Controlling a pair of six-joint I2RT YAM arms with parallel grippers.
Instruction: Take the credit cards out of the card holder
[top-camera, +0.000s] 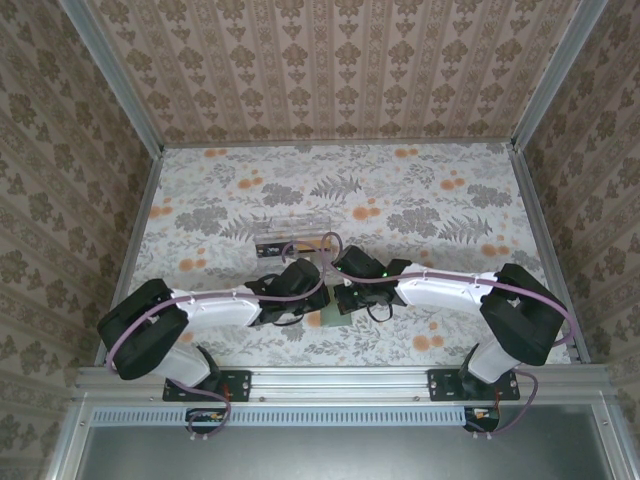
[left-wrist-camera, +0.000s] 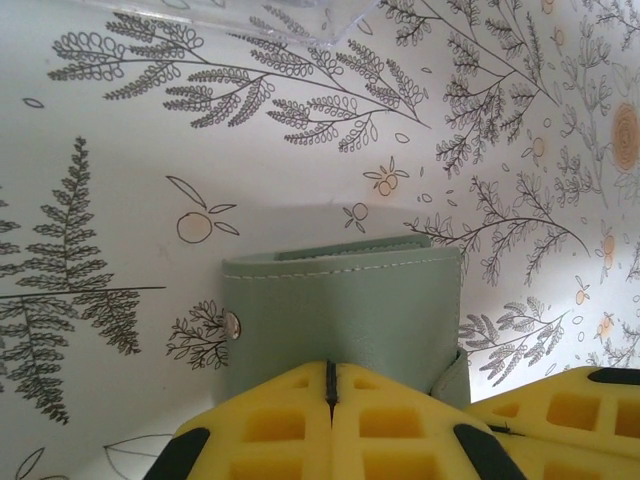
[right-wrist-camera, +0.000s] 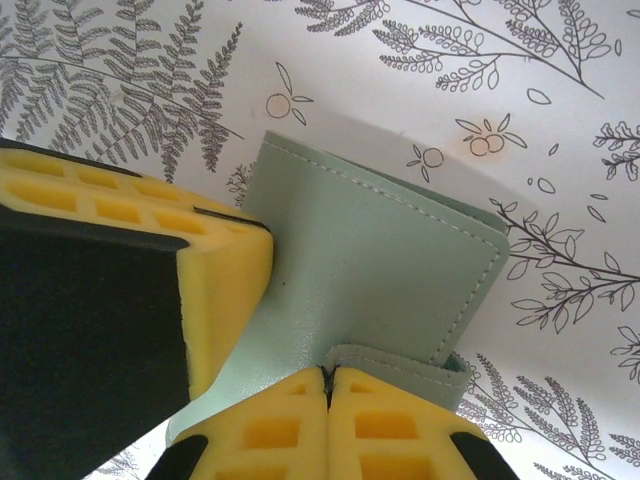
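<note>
The card holder is a grey-green bifold wallet with a metal snap on its left side, held between both grippers just above the flowered table. My left gripper is shut on the near edge of one panel. My right gripper is shut on the folded flap of the card holder. In the top view the card holder peeks out where the left gripper and right gripper meet. The credit cards are hidden inside.
A clear plastic box stands just beyond the grippers, and its corner shows in the left wrist view. The left gripper's yellow finger sits close beside the right one. Patterned walls enclose the flowered table on three sides.
</note>
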